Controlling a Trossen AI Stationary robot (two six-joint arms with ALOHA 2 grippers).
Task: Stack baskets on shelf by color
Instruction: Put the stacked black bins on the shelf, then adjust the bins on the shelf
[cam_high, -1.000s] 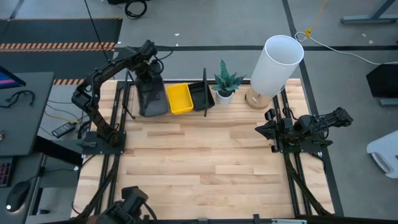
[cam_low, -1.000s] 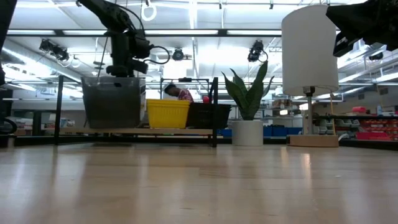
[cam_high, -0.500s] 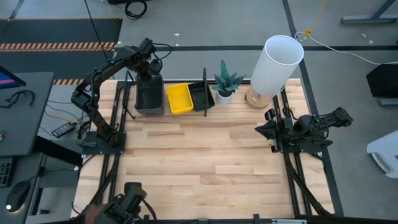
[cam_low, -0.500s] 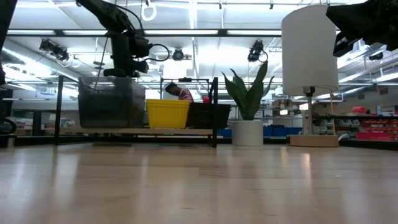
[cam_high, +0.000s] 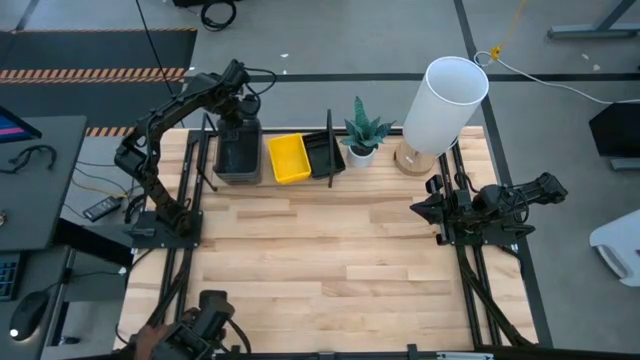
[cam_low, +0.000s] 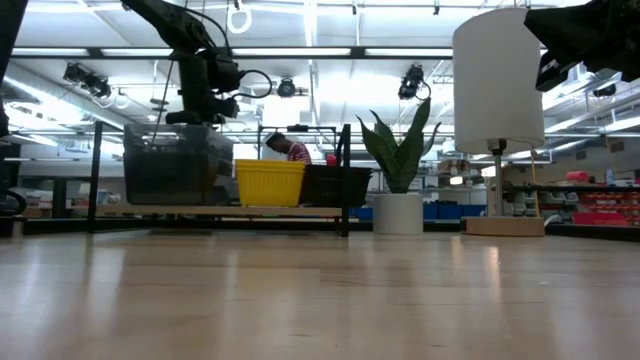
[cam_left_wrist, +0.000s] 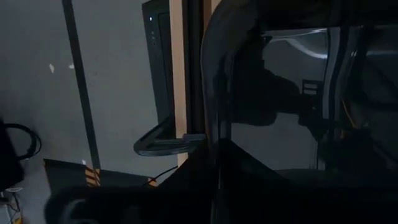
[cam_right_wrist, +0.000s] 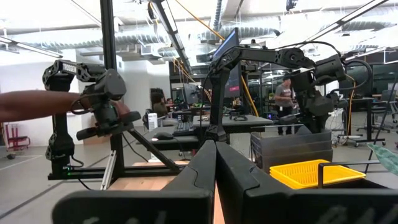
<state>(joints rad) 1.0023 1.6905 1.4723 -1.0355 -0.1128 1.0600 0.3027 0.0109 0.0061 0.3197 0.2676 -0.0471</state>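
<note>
Honestly, with the left gripper (cam_high: 238, 122) clamped on the grey basket (cam_high: 238, 152) over the shelf (cam_low: 215, 211), I'd level it before letting go; right gripper (cam_high: 437, 208) sits closed

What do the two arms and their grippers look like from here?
Both arms are dark, jointed, black-finished links. The left arm carries a looping black cable near its wrist; the left gripper is black too. The right arm is equally black, and the right gripper has two flat dark fingers.

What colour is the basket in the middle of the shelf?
Bright yellow basket, clearest in the high view.
</note>
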